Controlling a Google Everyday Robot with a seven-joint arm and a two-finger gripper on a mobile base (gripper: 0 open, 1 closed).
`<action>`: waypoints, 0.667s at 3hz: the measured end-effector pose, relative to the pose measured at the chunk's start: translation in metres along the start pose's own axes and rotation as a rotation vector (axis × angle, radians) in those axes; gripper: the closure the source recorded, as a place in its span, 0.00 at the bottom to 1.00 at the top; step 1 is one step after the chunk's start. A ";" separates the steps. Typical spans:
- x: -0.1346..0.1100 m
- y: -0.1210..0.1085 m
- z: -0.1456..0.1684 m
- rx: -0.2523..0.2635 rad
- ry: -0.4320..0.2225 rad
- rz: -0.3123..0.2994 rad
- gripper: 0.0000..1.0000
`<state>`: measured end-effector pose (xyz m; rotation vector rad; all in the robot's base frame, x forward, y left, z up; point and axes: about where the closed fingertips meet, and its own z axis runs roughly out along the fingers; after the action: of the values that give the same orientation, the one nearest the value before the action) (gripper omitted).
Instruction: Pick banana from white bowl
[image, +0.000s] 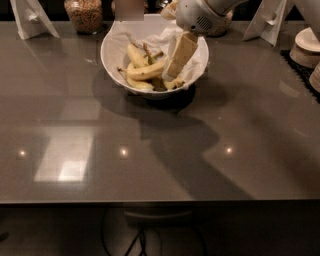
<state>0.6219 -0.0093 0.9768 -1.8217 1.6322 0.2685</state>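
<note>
Table (150, 150): one, grey and glossy, bearing everything listed below.
White bowl (108, 59): one, paper-lined, standing at 12 o'clock from the table's middle.
Gripper (174, 68): one, on the only arm. It hangs over the bowl's right half and slants toward 7 o'clock. It is fully open, and nothing is seen in its hold.
Card stands (29, 17): two, at 10 and 2 o'clock from the bowl.
Grain jar (84, 14): one plainly seen, at 10 o'clock from the bowl (others may be hidden behind the arm).
Banana (146, 72): one, the longest, lying in the bowl with its long axis running from 8 to 2 o'clock. It lies at 9 o'clock from the gripper, its 2 o'clock end just beside the tip (contact cannot be judged).
Shorter bananas (135, 54): at least three, heaped around it.
</note>
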 end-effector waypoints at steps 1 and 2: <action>0.000 0.000 0.000 0.000 0.000 0.000 0.00; -0.001 -0.019 0.002 0.018 -0.033 0.011 0.00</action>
<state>0.6405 -0.0072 0.9822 -1.7866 1.6170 0.2865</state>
